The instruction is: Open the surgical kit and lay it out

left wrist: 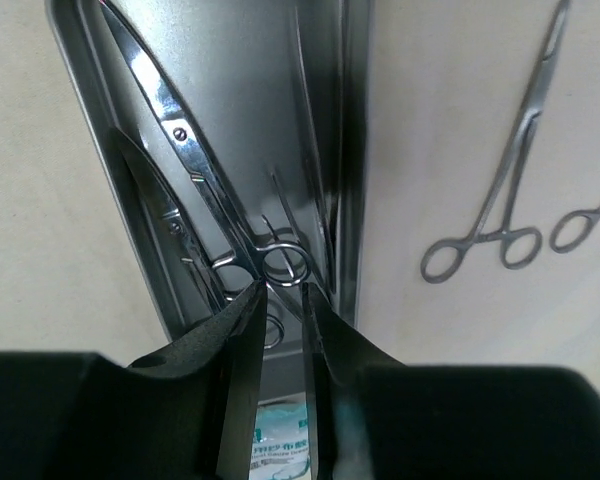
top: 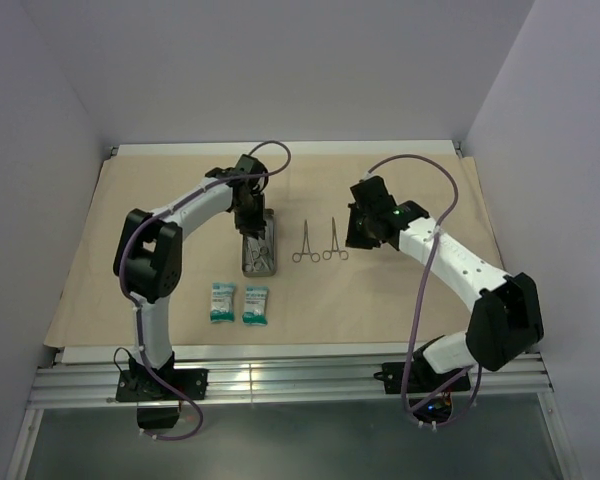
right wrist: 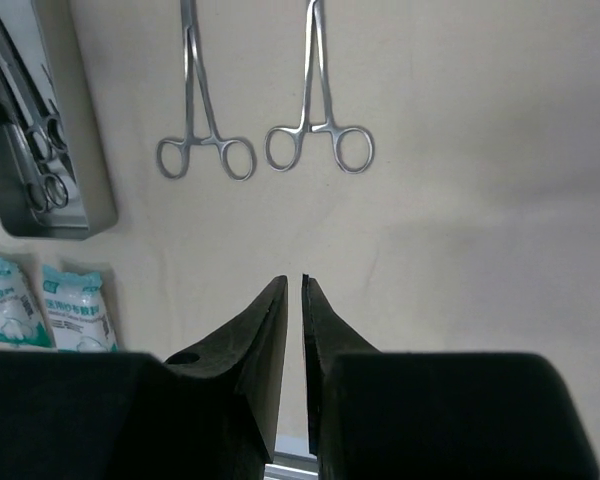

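1. Nearest me, left of centre and short of the table's near edge, two small teal-and-white sealed packets (top: 223, 301) lie side by side on the flat tan paper-like wrap (top: 400, 300).
2. Right of centre, the right gripper (right wrist: 292, 285) hangs over bare wrap with its fingers all but pressed together and nothing between them.
3. Beyond the packets sits the small grey rectangular metal tray (left wrist: 240, 100), its long sides running from the near edge toward the far edge. In it are silver ring-handled scissors (left wrist: 185, 140), a second ring-handled tool under them, and thin strips along the right wall that I take for tweezers.
4. The left gripper (left wrist: 282, 295) is down in the tray, tips at the ring handles and jaws only a narrow slot apart. I cannot tell whether it pinches metal.
5. I judge the step in hand to be lifting one instrument out. I would want a grip on a single ring or shank only, and a straight lift clear of the tray wall, because the handles overlap and the lower tool could snag and come up too.
6. At mid-table lie two silver ring-handled forceps (right wrist: 190, 60) (right wrist: 317, 60), parallel, with their rings toward the near edge. A lifted tool is best laid beside them in the same line, apart from them.
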`<state>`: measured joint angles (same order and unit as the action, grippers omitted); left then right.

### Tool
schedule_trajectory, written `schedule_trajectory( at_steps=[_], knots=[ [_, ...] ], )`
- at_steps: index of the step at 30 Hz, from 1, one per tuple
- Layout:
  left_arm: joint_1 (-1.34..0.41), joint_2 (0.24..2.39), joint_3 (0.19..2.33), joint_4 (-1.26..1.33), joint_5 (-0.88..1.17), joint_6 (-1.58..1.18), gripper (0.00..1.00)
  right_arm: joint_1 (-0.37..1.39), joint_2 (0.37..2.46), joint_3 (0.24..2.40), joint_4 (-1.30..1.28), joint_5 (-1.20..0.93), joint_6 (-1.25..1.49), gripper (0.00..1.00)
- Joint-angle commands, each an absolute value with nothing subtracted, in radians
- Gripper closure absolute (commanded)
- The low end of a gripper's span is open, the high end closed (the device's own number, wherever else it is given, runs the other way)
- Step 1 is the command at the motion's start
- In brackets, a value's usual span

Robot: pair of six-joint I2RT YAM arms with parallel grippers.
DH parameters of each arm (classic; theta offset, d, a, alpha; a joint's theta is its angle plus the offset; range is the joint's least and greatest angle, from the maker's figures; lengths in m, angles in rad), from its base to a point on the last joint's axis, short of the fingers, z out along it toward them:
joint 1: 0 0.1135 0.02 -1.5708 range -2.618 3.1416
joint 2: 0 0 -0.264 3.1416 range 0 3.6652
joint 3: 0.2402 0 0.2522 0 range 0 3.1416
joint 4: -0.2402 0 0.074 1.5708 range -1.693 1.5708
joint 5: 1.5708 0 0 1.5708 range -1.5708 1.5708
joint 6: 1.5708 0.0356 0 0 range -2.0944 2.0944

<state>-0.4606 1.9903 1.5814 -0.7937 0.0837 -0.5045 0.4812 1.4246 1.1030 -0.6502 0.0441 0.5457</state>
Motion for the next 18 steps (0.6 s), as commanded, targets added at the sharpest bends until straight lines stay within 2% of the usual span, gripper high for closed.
schedule_trajectory(
  at_steps=[1, 18],
  knots=[
    [-0.466, 2.022, 1.62, -0.792, 0.071, -0.488, 0.72, 0.462, 1.338, 1.166, -0.701, 0.101, 0.537, 0.81],
    [-0.474, 2.171, 1.753, -0.839, 0.012, -0.465, 0.68, 0.453, 1.177, 1.109, -0.781, 0.183, 0.534, 0.79]
  ],
)
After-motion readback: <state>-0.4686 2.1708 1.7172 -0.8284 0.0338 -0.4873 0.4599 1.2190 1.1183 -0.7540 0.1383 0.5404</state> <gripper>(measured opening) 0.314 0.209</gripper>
